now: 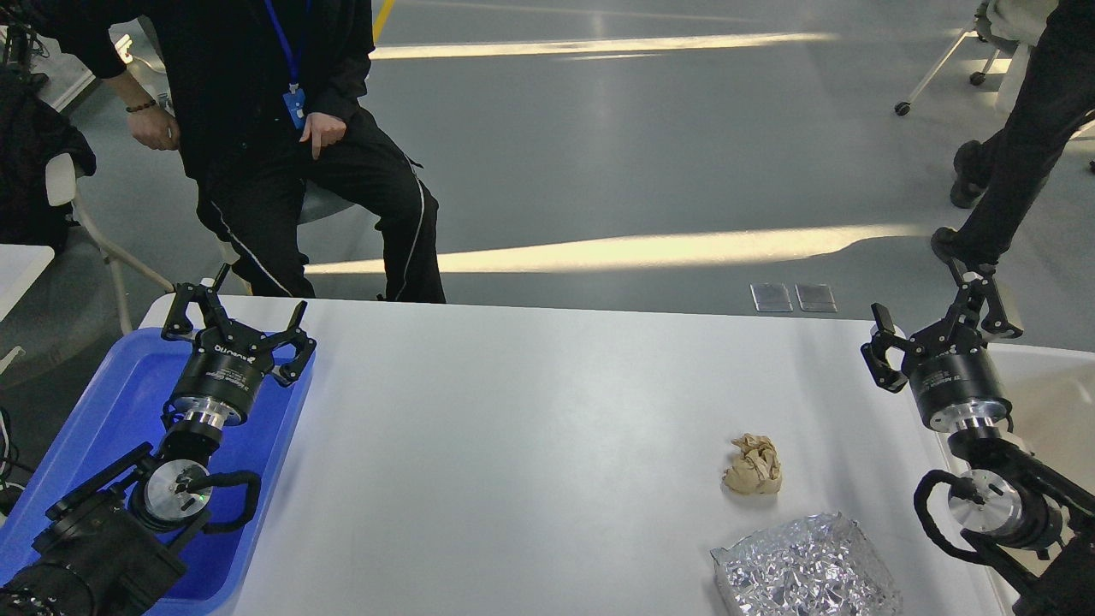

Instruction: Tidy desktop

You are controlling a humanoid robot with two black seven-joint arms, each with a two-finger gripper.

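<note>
The white desktop (530,428) fills the middle of the head view. A crumpled beige paper ball (754,465) lies on it at the right. A crumpled sheet of silver foil (804,569) lies at the front right edge. My left gripper (238,318) is open and empty, above the blue tray (103,411) at the left edge. My right gripper (941,323) is open and empty, above the desktop's right edge, well behind and to the right of the paper ball.
A beige bin with a white rim (1048,402) stands just past the right edge, under my right arm. A seated person in black (282,145) is behind the far left corner. Another person's legs (1009,154) are at the far right.
</note>
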